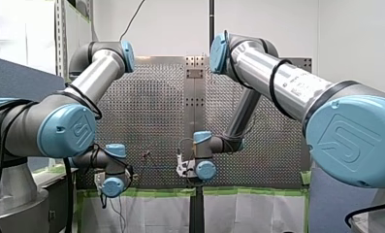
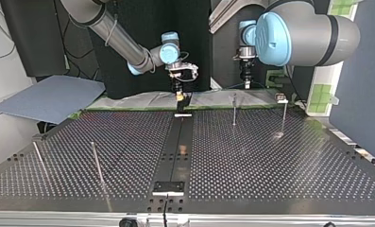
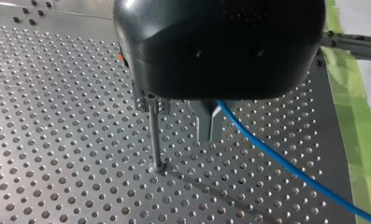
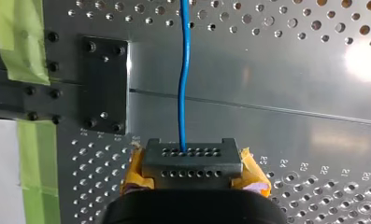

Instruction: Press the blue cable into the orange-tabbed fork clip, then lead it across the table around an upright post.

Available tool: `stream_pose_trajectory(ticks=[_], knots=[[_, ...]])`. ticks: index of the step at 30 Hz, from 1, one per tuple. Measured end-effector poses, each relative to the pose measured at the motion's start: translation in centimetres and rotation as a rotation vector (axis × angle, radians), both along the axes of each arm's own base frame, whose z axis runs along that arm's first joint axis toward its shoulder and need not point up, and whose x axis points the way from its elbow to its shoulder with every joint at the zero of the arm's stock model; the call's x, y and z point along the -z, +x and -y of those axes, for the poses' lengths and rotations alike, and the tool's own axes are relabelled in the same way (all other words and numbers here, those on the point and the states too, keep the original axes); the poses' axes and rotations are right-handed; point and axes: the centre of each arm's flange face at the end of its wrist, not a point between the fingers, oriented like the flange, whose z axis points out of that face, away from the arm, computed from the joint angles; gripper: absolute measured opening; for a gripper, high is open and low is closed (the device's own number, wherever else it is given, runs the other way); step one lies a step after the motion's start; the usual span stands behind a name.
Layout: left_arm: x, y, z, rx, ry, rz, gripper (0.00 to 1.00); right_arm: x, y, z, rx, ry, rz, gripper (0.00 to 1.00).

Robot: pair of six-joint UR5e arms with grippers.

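Going by the front view, our left arm came first. Its wrist view showed the left gripper [image 3: 210, 135] low over the tabletop [image 2: 270, 161], its metal fingers pressed together on the blue cable [image 3: 286, 161]. The cable left the fingers at a slant, clear of the perforated plate. Just beside that gripper stood what we took for the orange-tabbed fork clip [image 3: 149, 101]: a thin stalk with a screwed metal head and a speck of orange at the edge of the gripper housing, which hid most of it. As far as we could see the cable was not in the clip, so we judged the pressing step not yet done. We judged the gripper was held this close so that the cable could be lowered into the fork.

Further right, the cable ran on to the right gripper [image 4: 192, 159], whose yellow-padded fingers gripped the dark, holed block at its end near the tabletop's centre seam. Holding it at two points, we judged, kept the span drawn and aimed. An upright post [image 2: 234, 109] stood nearby, with no cable around it.

As for writing, the blue joint cap [image 1: 347, 138] bore an embossed emblem. Print on the arm's tube was too small to read. Small engraved numbers [image 4: 284, 164] beside the holes seemed to be in the twenties.
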Motion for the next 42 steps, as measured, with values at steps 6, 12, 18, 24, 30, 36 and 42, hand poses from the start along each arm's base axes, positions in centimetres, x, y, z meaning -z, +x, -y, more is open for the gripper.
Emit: stream_pose_trajectory(ticks=[6, 12, 18, 24, 30, 36, 42], knots=[[-0.4, 0.2, 0.1, 0.013, 0.0, 0.007, 0.0, -0.4, 0.3, 0.4, -0.001, -0.008, 0.006, 0.0], [-1.9, 1.0, 0.1, 0.013, -0.003, 0.031, 0.0, -0.8, 0.6, 0.8, -0.002, -0.014, 0.011, 0.0], [-2.8, 1.5, -0.1, 0.009, -0.012, 0.044, 0.0, -1.0, 0.8, 0.9, -0.003, -0.018, 0.016, 0.0], [-3.1, 2.6, 0.0, 0.017, -0.05, 0.063, 0.0, -1.1, 0.9, 1.0, -0.004, -0.017, 0.013, 0.0], [-3.5, 4.4, -0.1, 0.03, -0.099, 0.092, 0.0, -1.2, 1.0, 1.1, -0.005, -0.018, 0.013, 0.0], [-3.7, 5.2, -0.5, 0.028, -0.113, 0.1, 0.0, -1.4, 1.1, 1.3, -0.004, -0.018, 0.012, 0.0], [-3.5, 5.3, -0.9, 0.03, -0.117, 0.094, 0.0, -1.4, 1.1, 1.3, -0.002, -0.02, 0.01, 0.0]])
